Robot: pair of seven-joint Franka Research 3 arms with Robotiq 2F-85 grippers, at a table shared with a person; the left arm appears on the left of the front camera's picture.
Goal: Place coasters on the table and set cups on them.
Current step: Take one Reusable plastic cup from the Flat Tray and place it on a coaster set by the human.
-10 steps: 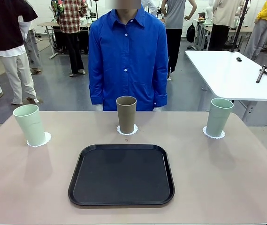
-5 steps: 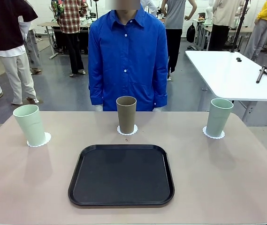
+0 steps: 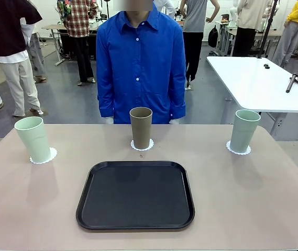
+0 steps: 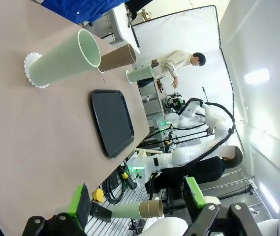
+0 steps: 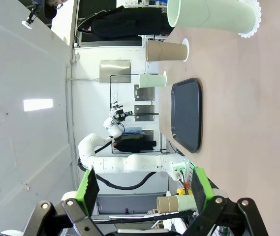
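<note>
All three tall cups, pale green (image 3: 33, 138), brown (image 3: 141, 127) and pale green (image 3: 243, 130), stand on white lacy paper coasters (image 3: 142, 145) on the pink counter (image 3: 253, 198), so the job looks done, and both robot hands (image 4: 137, 204) (image 5: 142, 189) are spread and hold nothing.

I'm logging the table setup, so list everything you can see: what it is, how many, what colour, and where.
cups: three; mint green at the table's left, olive-brown at far middle, mint green at right; each upright on a coaster.
coasters: three, white, lacy; left, middle, right.
tray: one, black, bare, near middle.
table: one, beige-pink.
white table: one, behind at right.
person: one, blue shirt, standing at the far edge.
left tool: black with green pads, open, holding nothing.
right tool: same, open, holding nothing.
</note>
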